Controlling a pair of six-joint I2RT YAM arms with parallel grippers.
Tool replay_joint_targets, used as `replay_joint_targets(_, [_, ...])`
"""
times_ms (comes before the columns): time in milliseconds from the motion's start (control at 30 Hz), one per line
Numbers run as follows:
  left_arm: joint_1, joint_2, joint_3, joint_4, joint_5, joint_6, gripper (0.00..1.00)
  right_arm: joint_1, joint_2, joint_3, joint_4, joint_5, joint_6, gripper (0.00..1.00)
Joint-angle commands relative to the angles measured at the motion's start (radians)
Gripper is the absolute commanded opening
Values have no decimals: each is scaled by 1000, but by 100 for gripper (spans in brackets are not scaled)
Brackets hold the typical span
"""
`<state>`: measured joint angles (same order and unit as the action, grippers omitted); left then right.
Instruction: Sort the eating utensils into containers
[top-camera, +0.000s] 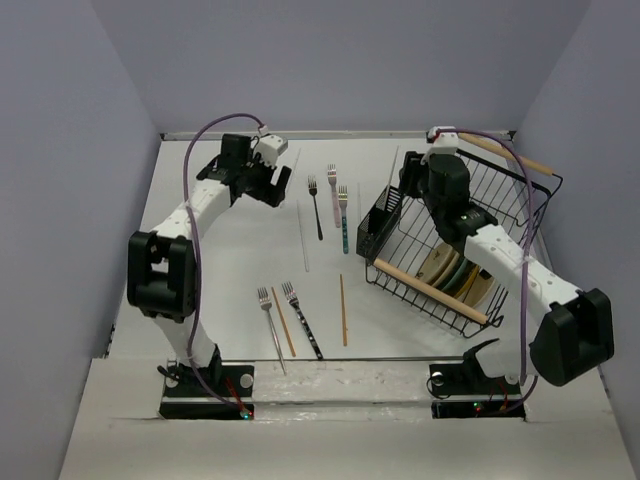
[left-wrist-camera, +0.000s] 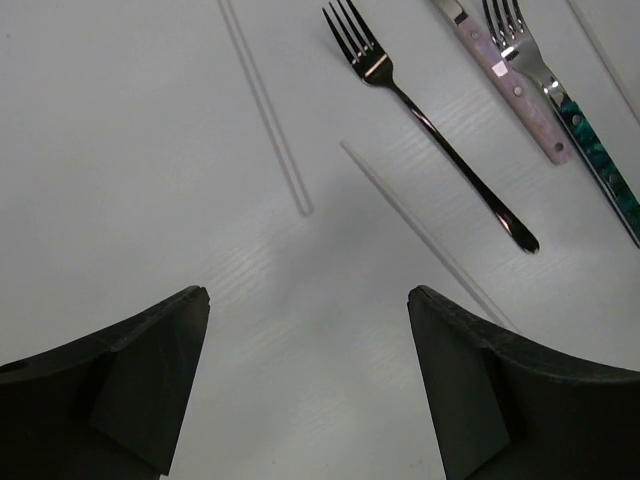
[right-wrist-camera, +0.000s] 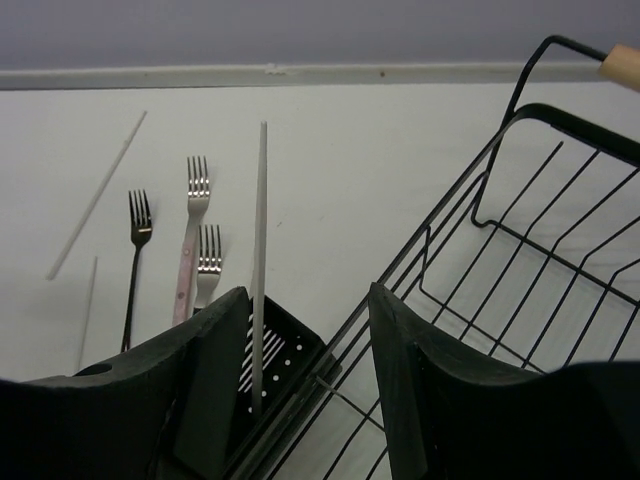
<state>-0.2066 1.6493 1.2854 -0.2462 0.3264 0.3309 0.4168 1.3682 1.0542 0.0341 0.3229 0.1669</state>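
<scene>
White chopstick (right-wrist-camera: 260, 270) upright in cutlery holder (right-wrist-camera: 295, 352) | R pincer (right-wrist-camera: 310, 300) released, over holder, chopstick not gripped | L pincer (left-wrist-camera: 308, 300) released, well left of holder | black fork (left-wrist-camera: 372, 65) laid left of holder on tabletop (left-wrist-camera: 130, 150)

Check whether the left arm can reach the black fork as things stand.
Probably yes. The left tool is open over bare table, and the black fork lies flat just ahead with nothing on it; a white chopstick lies between them, apart from the fork.

No legible text or markings.
</scene>
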Motion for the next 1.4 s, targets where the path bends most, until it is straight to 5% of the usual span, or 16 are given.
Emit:
replay_joint_targets(0, [-40, 176, 230, -16, -55, -23, 89, -6, -93, 53, -14, -39, -61, 57])
replay_joint_targets(567, [-77, 1089, 1581, -606, -208, -81, 77, -6, -274, -57, -71, -85, -83, 56])
replay_joint_targets(1200, [-80, 1115, 1424, -639, -207, -96, 54, -6, -337, -86, -89, -68, -90, 57])
replay_joint_targets(1367, [-79, 1126, 1418, -642, -185, -101, 30, -6, -347, -83, -91, -64, -90, 57])
